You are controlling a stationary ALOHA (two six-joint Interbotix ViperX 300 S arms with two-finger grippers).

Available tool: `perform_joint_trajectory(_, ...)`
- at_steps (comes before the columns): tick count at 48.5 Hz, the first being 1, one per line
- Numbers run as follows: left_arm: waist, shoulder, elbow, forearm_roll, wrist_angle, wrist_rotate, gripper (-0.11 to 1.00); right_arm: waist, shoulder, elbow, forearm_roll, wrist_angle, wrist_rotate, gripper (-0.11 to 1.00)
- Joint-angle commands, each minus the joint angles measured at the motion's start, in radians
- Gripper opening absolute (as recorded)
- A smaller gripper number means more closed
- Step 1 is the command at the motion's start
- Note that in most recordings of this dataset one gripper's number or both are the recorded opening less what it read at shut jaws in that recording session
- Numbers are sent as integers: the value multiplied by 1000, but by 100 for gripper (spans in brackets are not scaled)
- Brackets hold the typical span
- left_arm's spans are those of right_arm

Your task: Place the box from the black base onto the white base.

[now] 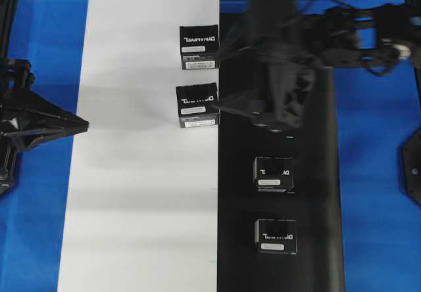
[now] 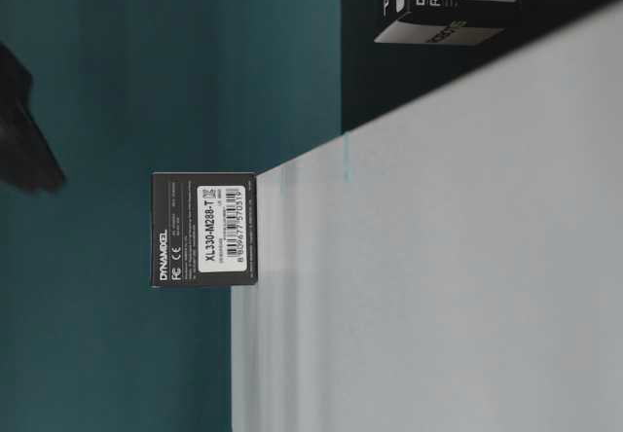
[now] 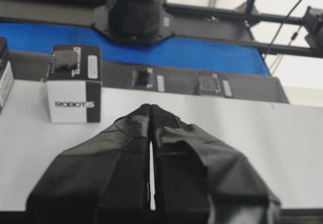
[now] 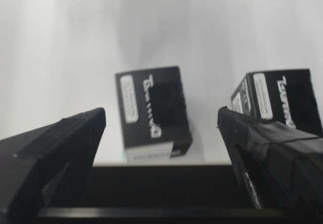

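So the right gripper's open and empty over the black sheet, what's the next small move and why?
Probably swing the right gripper back over the black base and lower it around the nearer box. Its jaws stand wide with nothing between them, two boxes already sit on the white base, and two remain on the black. The left gripper sits shut at the white base's edge.

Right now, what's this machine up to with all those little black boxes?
It is shifting boxes from the black base onto the white base. Two boxes already sit along the white base's edge; two more wait on the black. The right pincer hangs open and empty by the second placed box. The left pincer is shut, idle.
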Motion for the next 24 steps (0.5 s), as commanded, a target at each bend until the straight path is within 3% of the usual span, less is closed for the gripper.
perform_joint_trajectory(1, -2, 3, -11, 3, -2, 0, -1, 21, -54, 46, -2, -35, -2, 99)
perform_joint_trajectory(24, 2, 3, -11, 3, -2, 0, -1, 67, -275, 276, -2, -138, 9, 99)
